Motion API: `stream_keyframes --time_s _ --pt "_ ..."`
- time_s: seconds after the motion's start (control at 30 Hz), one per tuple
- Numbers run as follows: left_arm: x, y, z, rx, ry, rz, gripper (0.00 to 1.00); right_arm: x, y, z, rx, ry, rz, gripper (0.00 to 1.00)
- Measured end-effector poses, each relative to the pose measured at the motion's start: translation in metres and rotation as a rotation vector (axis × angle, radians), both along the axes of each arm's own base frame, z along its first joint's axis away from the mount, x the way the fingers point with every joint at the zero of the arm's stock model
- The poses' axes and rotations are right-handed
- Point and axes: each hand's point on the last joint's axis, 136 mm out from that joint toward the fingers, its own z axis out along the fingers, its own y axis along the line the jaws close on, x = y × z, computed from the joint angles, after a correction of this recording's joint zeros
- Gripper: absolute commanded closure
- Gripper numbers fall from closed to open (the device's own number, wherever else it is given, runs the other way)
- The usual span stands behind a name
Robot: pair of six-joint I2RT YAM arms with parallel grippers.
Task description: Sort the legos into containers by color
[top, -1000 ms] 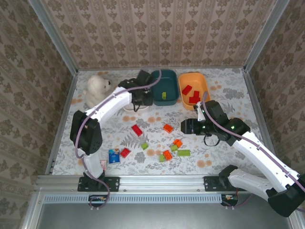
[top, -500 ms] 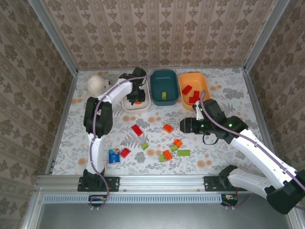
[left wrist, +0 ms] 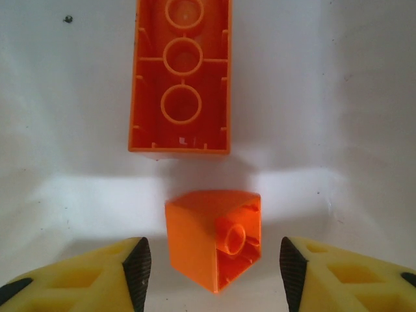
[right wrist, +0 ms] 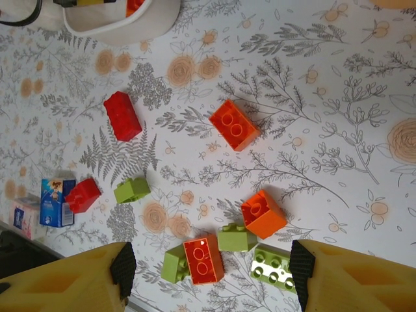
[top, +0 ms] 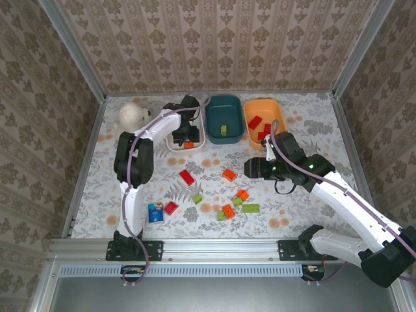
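My left gripper [top: 187, 134] hangs inside the white tub [top: 199, 140]. Its jaws [left wrist: 215, 266] are open on either side of a small orange lego [left wrist: 211, 244] that lies loose on the tub floor, below a long orange lego [left wrist: 180, 75]. The teal tub [top: 214, 110] holds a green lego [top: 223, 130]. Red legos [top: 255, 121] sit in the orange tub [top: 276, 110]. My right gripper [top: 250, 169] hovers open [right wrist: 212, 270] and empty above a cluster of table legos: red-orange [right wrist: 203, 260], green [right wrist: 237, 237], orange [right wrist: 263, 213].
More legos lie loose on the table: red [right wrist: 122, 115], orange [right wrist: 234, 124], green [right wrist: 132, 190], small red [right wrist: 82, 195]. A blue-and-white packet [top: 155, 212] lies near the front left. A white teddy bear [top: 132, 116] sits at the back left, beside the white tub.
My left arm came down into the white tub, then its jaws opened and let go of the small orange lego. The right gripper drifted slightly left.
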Motion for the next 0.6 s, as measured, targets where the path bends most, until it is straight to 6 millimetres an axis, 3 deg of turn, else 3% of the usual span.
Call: stream_keyframes --time_s 0.17,0.27,0.47,0.6 --pt "0.000 -0.001 0.003 -0.010 -0.004 0.005 0.37 0.007 -0.007 0.009 -0.015 -0.015 -0.029 0.33" --pt "0.001 -0.002 0.017 -0.028 -0.028 0.012 0.35 0.012 -0.013 0.017 -0.031 -0.023 -0.059 0.32" --pt "0.001 -0.007 0.074 -0.104 -0.131 0.023 0.33 0.023 -0.026 0.047 -0.044 -0.075 -0.113 0.32" --pt "-0.004 -0.012 0.126 -0.181 -0.233 0.019 0.33 0.028 -0.031 0.062 -0.064 -0.091 -0.139 0.32"
